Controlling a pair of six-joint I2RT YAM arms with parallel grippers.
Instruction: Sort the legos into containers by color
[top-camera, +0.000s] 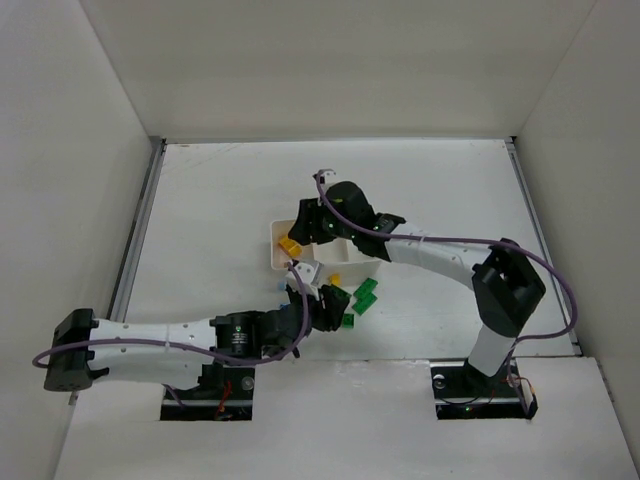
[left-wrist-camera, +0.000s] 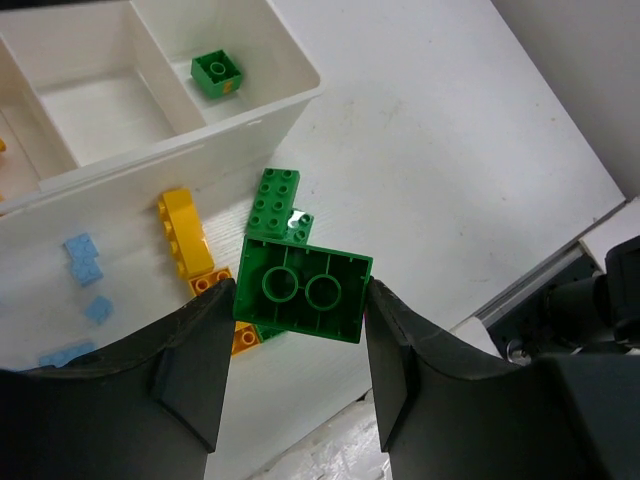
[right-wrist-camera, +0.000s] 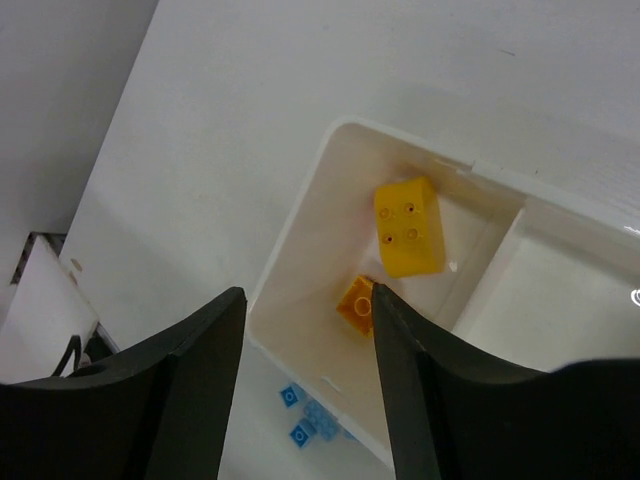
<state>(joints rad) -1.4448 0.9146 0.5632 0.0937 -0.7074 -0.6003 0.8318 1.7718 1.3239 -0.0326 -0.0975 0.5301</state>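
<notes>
A: What does the left gripper (left-wrist-camera: 300, 312) have?

B: It grips a green brick (left-wrist-camera: 303, 283), with a finger pressed to each of two opposite sides. The brick is slightly tilted, and its hollow underside with two round tubes faces the wrist camera.

A: Where is that, relative to the tray (left-wrist-camera: 250, 115)?

B: Outside it, near its long wall, over the table (left-wrist-camera: 450, 150). Past the held brick lie a green plate (left-wrist-camera: 276, 200) and a long yellow brick (left-wrist-camera: 183, 232), near each other. A few blue bricks (left-wrist-camera: 82, 257) lie farther left, close to the tray wall.

A: Is anything green in the tray?

B: A small green brick (left-wrist-camera: 216, 75) lies in the end compartment on the right of that view.

A: And the right gripper (right-wrist-camera: 308, 300)?

B: Its jaws stand apart with nothing between them. It hangs above the tray's other end compartment. A yellow brick (right-wrist-camera: 409, 225) lies there, and an orange brick (right-wrist-camera: 357, 303) sits just beside it — whether the two touch cannot be told.

A: And from above?

B: Both arms reach toward the middle of the table. The right gripper is over the tray's left end, and the left one is on the near side of the tray — among the loose bricks.
</notes>
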